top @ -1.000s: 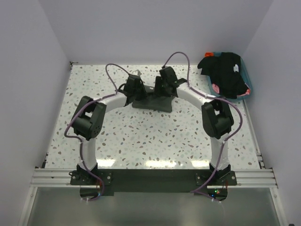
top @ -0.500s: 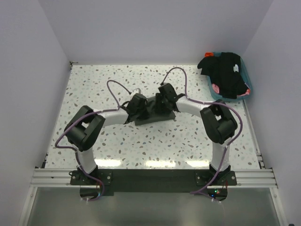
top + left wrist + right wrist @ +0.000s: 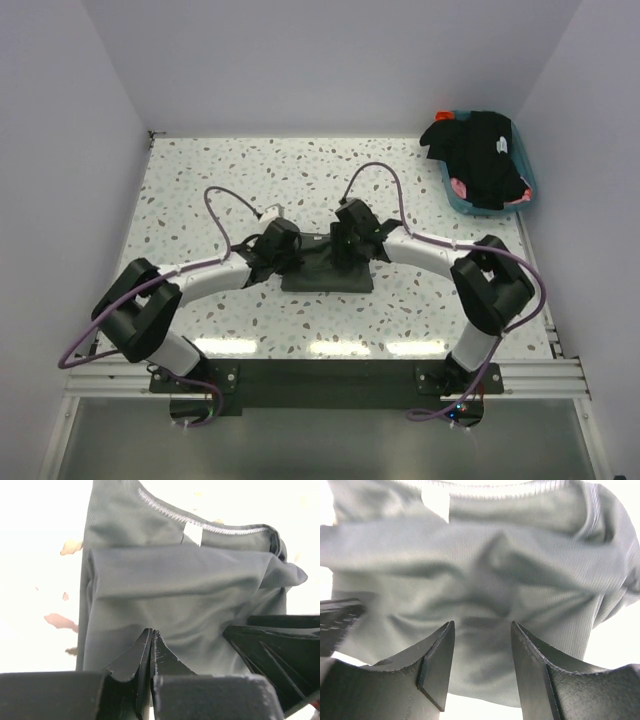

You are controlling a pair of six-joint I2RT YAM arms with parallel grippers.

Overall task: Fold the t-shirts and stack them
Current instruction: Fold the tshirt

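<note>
Two arms reach in toward the middle of the white speckled table (image 3: 200,190). Between their wrists lies a plain dark olive-grey cloth t-shirt (image 3: 325,272), folded into a compact rectangle and flat on the tabletop. The left gripper (image 3: 280,250) sits at the shirt's left edge. The right gripper (image 3: 350,243) is over its right part, near the other gripper.

From the left wrist, the left gripper (image 3: 150,642) has its fingers pressed together, tips down against the olive-grey cloth (image 3: 185,590). Whether a thin fold is caught between them I cannot tell, since the tips hide that spot. The folded layers lie one over another, with the stitched collar (image 3: 210,526) at the far side and a small white label (image 3: 192,532) just under it. A dark finger of the other gripper shows at the right edge of this view.

From the right wrist, the right gripper (image 3: 481,630) stands spread, with bare cloth visible in the gap between its two fingers. It is close above the shirt (image 3: 485,570) and holds nothing. This view is pale and somewhat blurred, so the creases read only roughly.

At the table's far right corner a teal plastic tub (image 3: 524,200) holds black cloth t-shirts (image 3: 480,165), heaped and draped over its rim. One of them shows a small white mark (image 3: 502,146). The tub is well apart from both grippers.
</note>
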